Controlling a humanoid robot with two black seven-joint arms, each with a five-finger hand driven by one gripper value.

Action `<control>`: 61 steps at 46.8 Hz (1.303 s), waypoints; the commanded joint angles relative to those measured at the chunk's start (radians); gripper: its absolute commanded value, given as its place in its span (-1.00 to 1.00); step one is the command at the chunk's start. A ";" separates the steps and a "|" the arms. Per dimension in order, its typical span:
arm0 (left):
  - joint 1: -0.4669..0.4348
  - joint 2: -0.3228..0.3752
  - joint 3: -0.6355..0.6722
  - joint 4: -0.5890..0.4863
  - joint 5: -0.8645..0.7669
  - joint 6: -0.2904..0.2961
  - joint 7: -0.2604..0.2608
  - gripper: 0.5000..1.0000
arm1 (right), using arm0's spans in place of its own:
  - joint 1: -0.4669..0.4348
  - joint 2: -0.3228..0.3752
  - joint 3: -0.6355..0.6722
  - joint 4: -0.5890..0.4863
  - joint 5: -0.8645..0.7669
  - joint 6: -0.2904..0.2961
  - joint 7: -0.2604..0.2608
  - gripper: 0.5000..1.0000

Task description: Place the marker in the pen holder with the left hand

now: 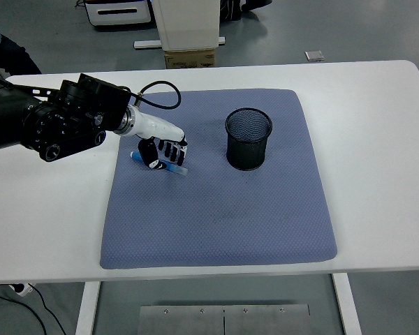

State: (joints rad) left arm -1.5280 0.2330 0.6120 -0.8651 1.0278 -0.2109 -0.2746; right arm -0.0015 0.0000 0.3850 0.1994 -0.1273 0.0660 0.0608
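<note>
A blue marker (179,168) lies low on the blue-grey mat (223,209), at its left part. My left hand (162,151) is down over the marker's middle. Its fingers are curled around the marker, and both marker ends stick out to the left and right of the hand. A black mesh pen holder (248,138) stands upright on the mat, about a hand's length to the right of the hand, and looks empty. The right arm is out of view.
The mat lies on a white table (377,125). A black cable (157,94) loops from my left forearm over the mat's far left corner. A white cabinet and a cardboard box (190,57) stand on the floor behind the table.
</note>
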 commanded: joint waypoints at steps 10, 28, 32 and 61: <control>0.002 -0.003 0.000 -0.015 0.006 -0.010 0.000 -0.37 | 0.000 0.000 0.000 0.000 0.000 0.000 -0.001 1.00; 0.002 -0.003 0.000 -0.017 0.024 -0.010 0.000 -0.56 | 0.001 0.000 0.000 0.000 0.000 0.000 -0.001 1.00; 0.002 -0.003 0.000 -0.017 0.024 -0.010 0.000 -0.58 | 0.000 0.000 0.000 0.000 0.000 0.000 0.001 1.00; -0.009 0.000 0.000 -0.015 0.031 -0.008 -0.008 -1.00 | 0.000 0.000 0.000 0.000 0.000 0.000 0.001 1.00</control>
State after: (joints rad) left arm -1.5345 0.2333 0.6134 -0.8810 1.0599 -0.2201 -0.2777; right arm -0.0014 0.0000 0.3850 0.1994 -0.1273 0.0660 0.0608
